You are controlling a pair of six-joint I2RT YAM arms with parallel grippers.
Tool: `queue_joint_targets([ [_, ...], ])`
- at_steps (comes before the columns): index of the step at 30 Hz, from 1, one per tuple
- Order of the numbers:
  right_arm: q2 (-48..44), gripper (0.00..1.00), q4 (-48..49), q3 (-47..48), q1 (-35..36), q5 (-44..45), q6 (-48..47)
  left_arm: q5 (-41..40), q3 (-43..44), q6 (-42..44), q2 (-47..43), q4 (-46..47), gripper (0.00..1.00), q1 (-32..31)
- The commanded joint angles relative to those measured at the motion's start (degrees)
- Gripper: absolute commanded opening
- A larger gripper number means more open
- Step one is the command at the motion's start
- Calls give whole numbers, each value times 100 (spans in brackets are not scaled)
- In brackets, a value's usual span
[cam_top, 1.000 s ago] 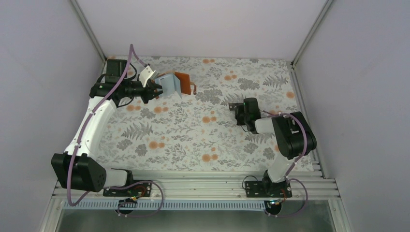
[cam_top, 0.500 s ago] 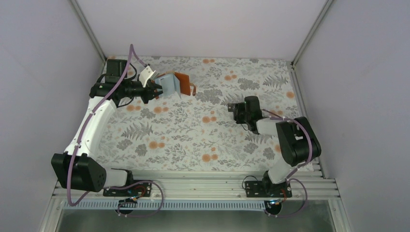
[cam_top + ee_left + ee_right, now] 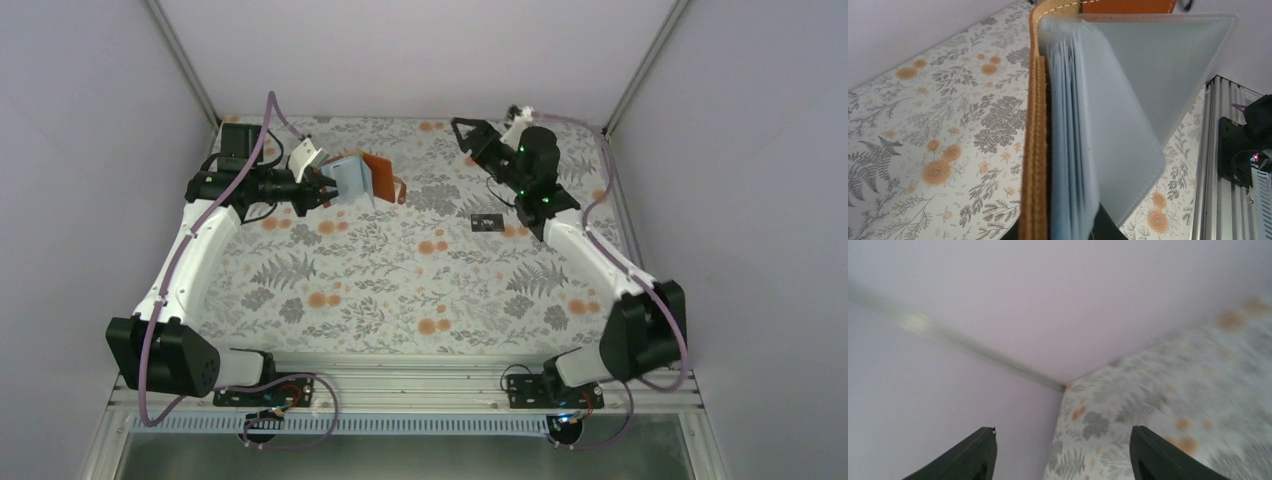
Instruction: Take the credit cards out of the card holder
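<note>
Pinching the rust-brown leather bifold card holder [image 3: 355, 178] near the far-left corner of the floral table [image 3: 400, 290], our left gripper [image 3: 325, 190] may lose it if the spread, empty right gripper [image 3: 468, 135] tugs a floppy sleeve [image 3: 1148, 75] rather than a card. We count one holder, two grippers and one small black rectangular card [image 3: 487, 222] lying flat on that table; we see no other cards.

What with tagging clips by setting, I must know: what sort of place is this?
Probably a robot lab test booth: two arms bolted to an aluminium rail, plain pale walls closing it in, a floral cloth as work surface.
</note>
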Motion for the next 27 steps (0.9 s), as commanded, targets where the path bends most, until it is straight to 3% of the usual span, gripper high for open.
queue_joint_targets([
  [1,-855,71,-538,517,1010,-710,-3575,201,-51,10,-99,89,2,27],
  [6,-827,99,-1259,1001,2340,-388,-5087,-51,-89,-241,-69,239,2,27],
  [10,-302,95,-1951,1744,3442,1198,-5566,-76,-115,-292,-108,292,2,27],
  [13,-105,95,-1894,1968,3931,1893,-5727,-111,-110,-339,-104,320,2,27],
  [18,171,98,-2142,2128,3979,2927,-5333,-33,-107,-295,-138,272,2,27],
  [27,681,99,-2199,2632,3735,3341,-4203,419,-154,-117,-156,158,2,27],
])
